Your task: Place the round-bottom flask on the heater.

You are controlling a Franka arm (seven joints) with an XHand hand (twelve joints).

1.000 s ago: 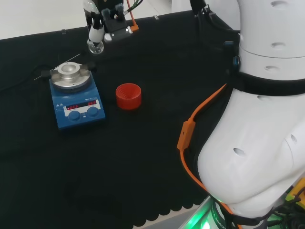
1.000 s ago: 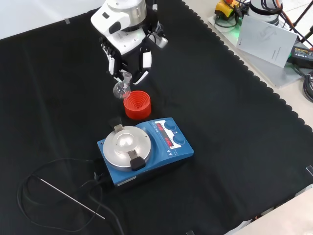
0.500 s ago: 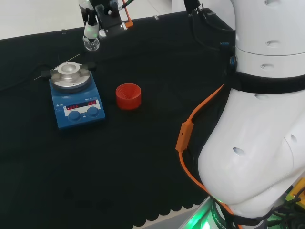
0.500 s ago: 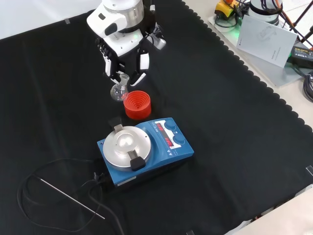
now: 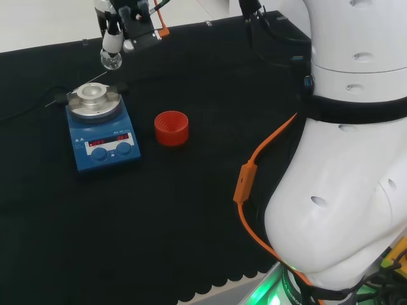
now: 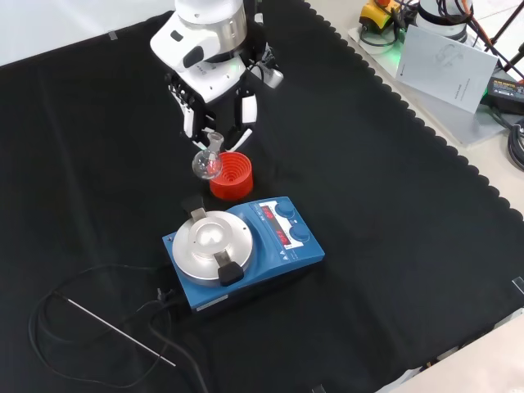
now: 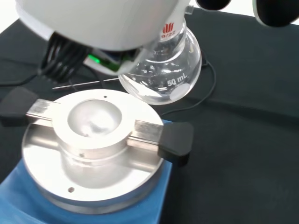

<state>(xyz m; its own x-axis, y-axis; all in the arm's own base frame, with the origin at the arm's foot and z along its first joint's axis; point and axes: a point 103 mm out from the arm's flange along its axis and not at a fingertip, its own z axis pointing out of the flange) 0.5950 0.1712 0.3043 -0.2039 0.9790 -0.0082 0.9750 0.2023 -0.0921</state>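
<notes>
The hand (image 6: 211, 78) hangs in the air with its fingers curled round the neck of a small clear round-bottom flask (image 6: 206, 164). In the head view the flask (image 5: 110, 59) hangs below the hand (image 5: 121, 19), above and a little beyond the blue heater (image 5: 102, 132). The heater's round metal top has a bowl-shaped hollow (image 7: 95, 117), and the flask bulb (image 7: 163, 72) floats beside it, clear of the metal. In the front view the heater (image 6: 241, 248) stands nearer the camera than the flask.
A red ribbed ring stand (image 6: 231, 173) sits on the black cloth between the hand and the heater; it is right of the heater in the head view (image 5: 172, 128). A thin metal probe with its black cable (image 6: 115, 334) lies by the heater. The arm's white links (image 5: 343, 159) rise at the head view's right.
The hand has carried the flask leftward in the head view, toward the heater. In the front view the flask has come slightly nearer, now over the red ring's edge.
</notes>
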